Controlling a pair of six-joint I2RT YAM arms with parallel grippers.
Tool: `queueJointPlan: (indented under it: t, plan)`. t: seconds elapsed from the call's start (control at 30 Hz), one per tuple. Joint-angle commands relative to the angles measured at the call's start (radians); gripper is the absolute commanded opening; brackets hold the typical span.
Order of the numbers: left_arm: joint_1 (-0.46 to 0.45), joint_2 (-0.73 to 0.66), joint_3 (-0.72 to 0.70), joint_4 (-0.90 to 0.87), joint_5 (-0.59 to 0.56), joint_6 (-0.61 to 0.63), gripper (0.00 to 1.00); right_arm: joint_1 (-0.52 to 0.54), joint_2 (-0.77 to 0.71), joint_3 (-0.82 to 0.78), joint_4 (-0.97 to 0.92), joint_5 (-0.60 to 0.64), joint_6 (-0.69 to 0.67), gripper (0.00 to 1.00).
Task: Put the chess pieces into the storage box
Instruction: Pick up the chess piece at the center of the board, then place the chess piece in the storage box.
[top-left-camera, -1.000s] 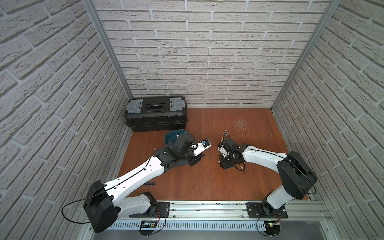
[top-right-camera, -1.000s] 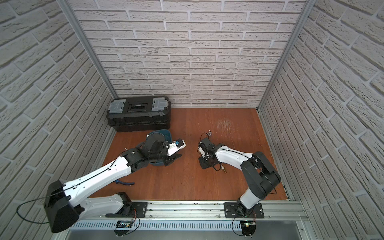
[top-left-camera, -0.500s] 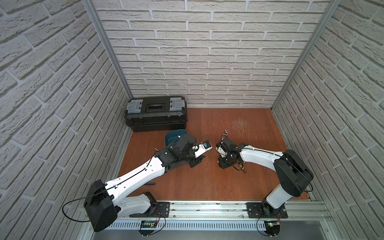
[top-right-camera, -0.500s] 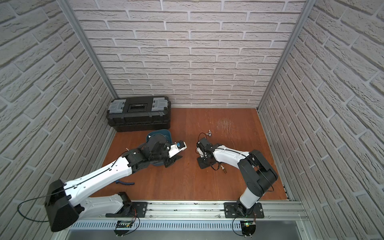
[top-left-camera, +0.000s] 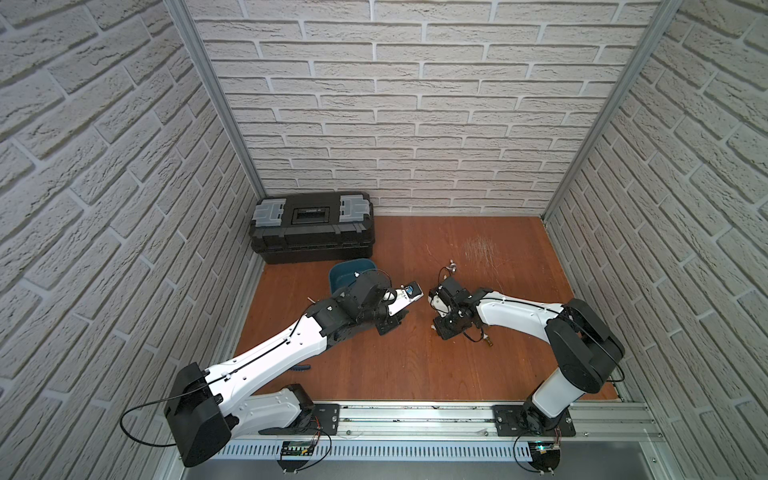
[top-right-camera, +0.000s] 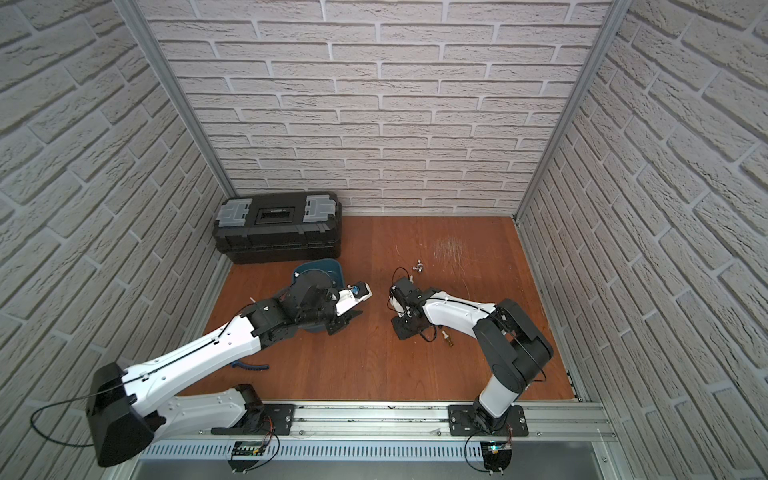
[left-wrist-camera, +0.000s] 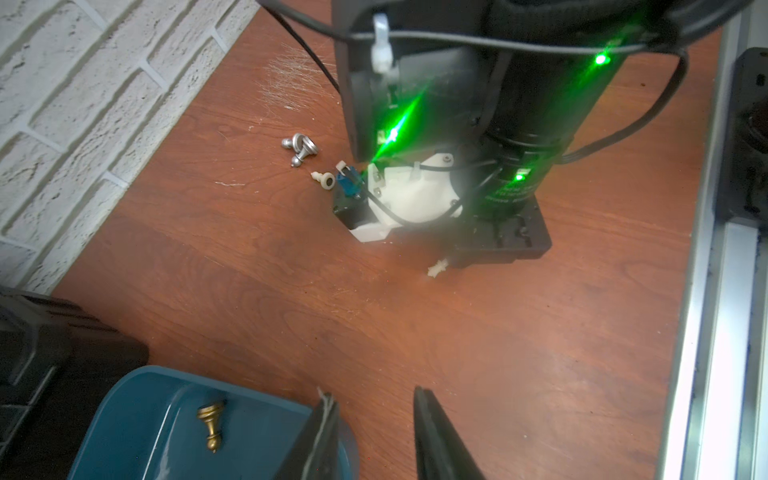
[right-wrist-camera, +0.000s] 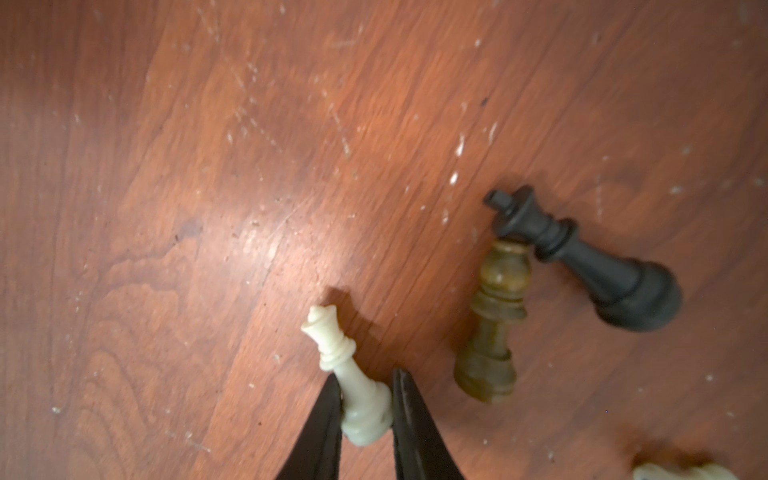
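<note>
Right wrist view: right gripper (right-wrist-camera: 365, 376) pinches white queen (right-wrist-camera: 332, 347) base; brown piece (right-wrist-camera: 494, 324), black king (right-wrist-camera: 582, 257) lie beside queen. Left gripper (left-wrist-camera: 370, 392) parted, empty.

Brightly, evenly lit from above; bowed at the edges in both top views. Streaked by green flare in the left wrist view. Glaring on the table (right-wrist-camera: 266, 245), slightly blurred there, perhaps by motion.

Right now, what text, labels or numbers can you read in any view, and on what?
No text is legible.
Black toolbox: lid label, too small to read.
Right arm's motor housing: white print, blurred.
Left wrist camera: blue sticker, too small.
</note>
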Motion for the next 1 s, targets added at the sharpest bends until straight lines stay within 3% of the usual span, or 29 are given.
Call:
queueJointPlan:
  t: [0.0, 0.23, 0.43, 0.77, 0.97]
  plan:
    - [0.002, -0.056, -0.008, 0.05, -0.055, -0.002, 0.35, 0.013, -0.046, 0.016, -0.043, -0.024, 0.0, 0.24]
    - [0.036, -0.131, -0.034, 0.079, -0.131, -0.017, 0.35, 0.016, -0.087, 0.078, -0.086, -0.047, 0.013, 0.24]
    - [0.119, -0.16, -0.036, 0.093, -0.239, -0.073, 0.34, 0.049, -0.053, 0.243, -0.098, -0.099, 0.044, 0.24]
    - [0.369, -0.146, -0.025, 0.089, -0.352, -0.262, 0.36, 0.149, 0.309, 0.695, -0.033, -0.148, 0.065, 0.24]
    - [0.474, -0.084, 0.011, 0.036, -0.34, -0.347, 0.37, 0.165, 0.489, 0.893, -0.027, -0.194, 0.092, 0.25]
